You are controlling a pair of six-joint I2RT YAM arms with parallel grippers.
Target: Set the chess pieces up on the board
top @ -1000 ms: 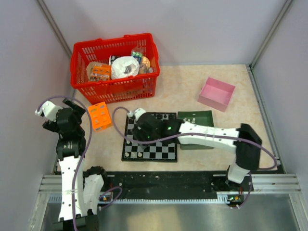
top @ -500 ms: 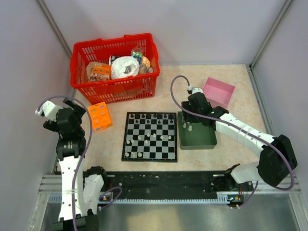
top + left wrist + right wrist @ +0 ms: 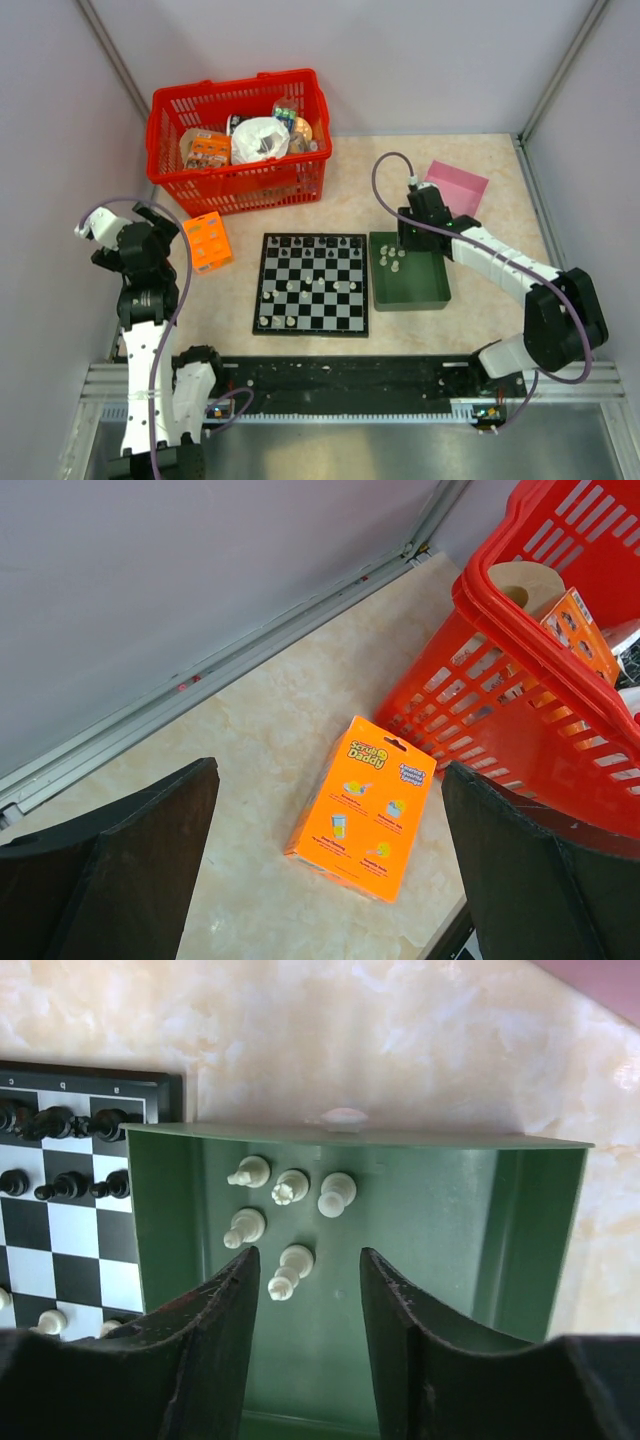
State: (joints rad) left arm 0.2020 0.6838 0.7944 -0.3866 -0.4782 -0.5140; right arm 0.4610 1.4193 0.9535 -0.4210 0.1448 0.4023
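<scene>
The checkered board (image 3: pixel 312 284) lies at the table's middle with several black and white pieces on it. Its right edge shows in the right wrist view (image 3: pixel 60 1210). A dark green tray (image 3: pixel 428 287) to its right holds several white pieces (image 3: pixel 290 1187). My right gripper (image 3: pixel 406 238) hovers over the tray's far part, open and empty (image 3: pixel 308 1260). One white piece (image 3: pixel 289 1269) lies close to its left finger. My left gripper (image 3: pixel 150 228) is raised at the far left, open and empty (image 3: pixel 330 780), left of an orange box.
A red basket (image 3: pixel 240 140) full of goods stands at the back left. An orange sponge box (image 3: pixel 207 241) lies left of the board, also in the left wrist view (image 3: pixel 365 808). A pink box (image 3: pixel 452 193) sits at the back right.
My right arm has swung from over the board's left part to the green tray, then a little further back over it. The left arm has hardly moved.
</scene>
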